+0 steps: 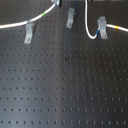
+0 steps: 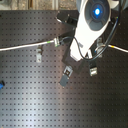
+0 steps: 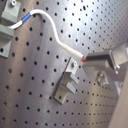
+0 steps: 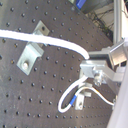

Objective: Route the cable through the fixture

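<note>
Left clip (image 1: 30,31): I am seeing the cable (image 1: 15,24) running in from the first exterior view's left and passing this pale clip, and that stretch is lifted above the board (image 1: 65,85).

Fixture (image 1: 70,18): I am watching the pale, slim clip standing between the two other ones; no cord is crossing it yet, so I am judging the routing not done.

Claw (image 3: 86,59): I am holding the cable pinched at the fingertip in the first wrist view, lifted so the cord is arching clear of the board; the jaws are clamped on it.

Cable to claw: in the first wrist view the fixture (image 3: 67,84) is sitting just beside and below the held point.

Right clip (image 1: 102,27): I am seeing the cord looping down around this clip in the first exterior view, its blue band left of it and its yellow band right of it.
</note>
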